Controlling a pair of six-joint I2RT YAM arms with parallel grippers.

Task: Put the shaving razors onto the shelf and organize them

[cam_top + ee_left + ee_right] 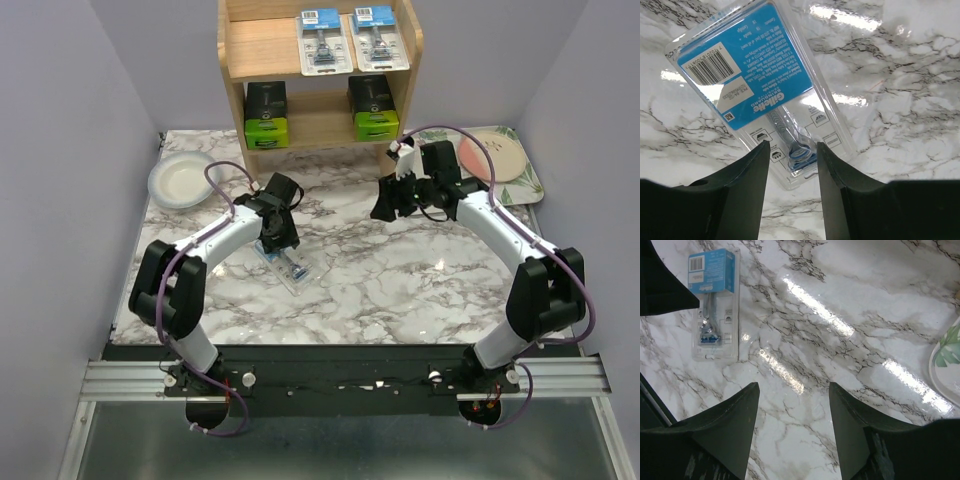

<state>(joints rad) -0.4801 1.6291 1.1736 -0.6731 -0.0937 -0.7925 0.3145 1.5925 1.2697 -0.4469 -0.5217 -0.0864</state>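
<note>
Marble counter (pixel 400 290) nearest the arms carries one flat razor pack (pixel 287 262), clear plastic lying back-side up. The left tool (pixel 277 240) stands over it with its fingers spread apart, gripping nothing. Its wrist view shows the blue card's barcode and the blue razor head between the fingertips. The right tool (pixel 392 200), likewise spread, hangs over the marble; its view catches the floral tray (pixel 947 365) edge. Farthest back, the wooden shelf (pixel 232 60) holds two clear packs (pixel 323 43) on top and two black boxes (pixel 267 112) with green ends below.
</note>
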